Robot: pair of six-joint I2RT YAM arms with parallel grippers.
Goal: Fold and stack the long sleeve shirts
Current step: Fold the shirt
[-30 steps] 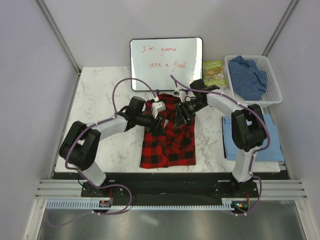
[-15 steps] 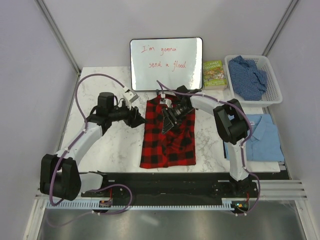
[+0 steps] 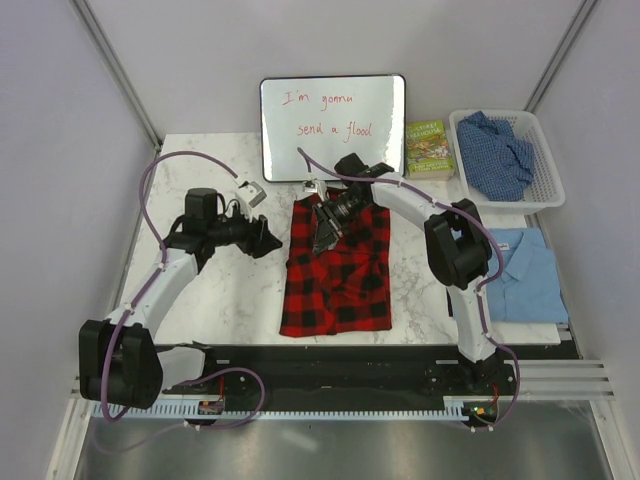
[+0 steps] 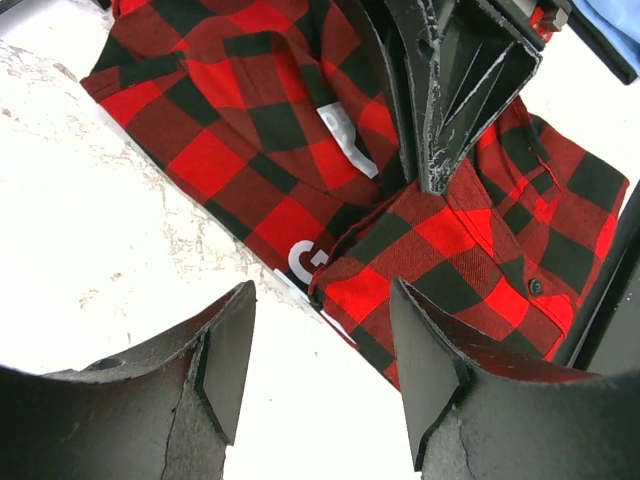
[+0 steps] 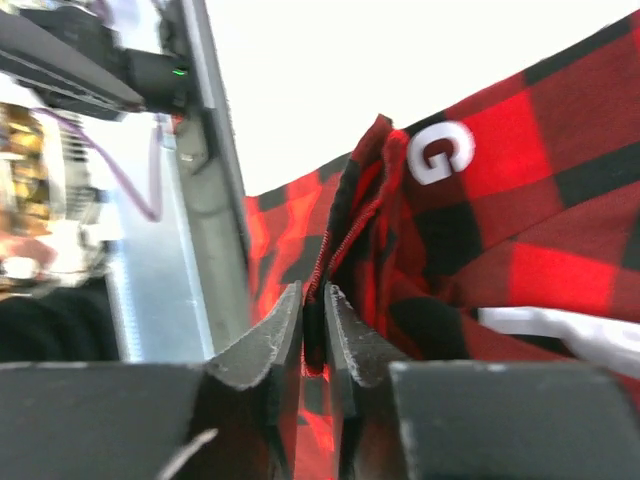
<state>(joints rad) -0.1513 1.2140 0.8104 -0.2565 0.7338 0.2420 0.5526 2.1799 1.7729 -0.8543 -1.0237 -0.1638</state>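
Right wrist view: right fingers (image 5: 262, 345) pinch a raised fold of checked flannel (image 5: 530, 220); left wrist view: left fingers (image 4: 228, 360) stand apart, flannel just ahead.

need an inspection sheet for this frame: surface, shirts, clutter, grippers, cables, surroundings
Surface: white marble table, no spills seen.
Job's things: checked flannel shirt mid-table, partly folded; light blue shirt folded at the right edge; dark blue shirt bunched in the basket.
Clutter: whiteboard with red writing and a book at the back.
Grippers: left gripper open, above the table left of the flannel shirt; right gripper shut on a raised fold of it.
Cables: a purple cable loops off each arm; no snag seen.
Surroundings: plain walls; nothing seen.
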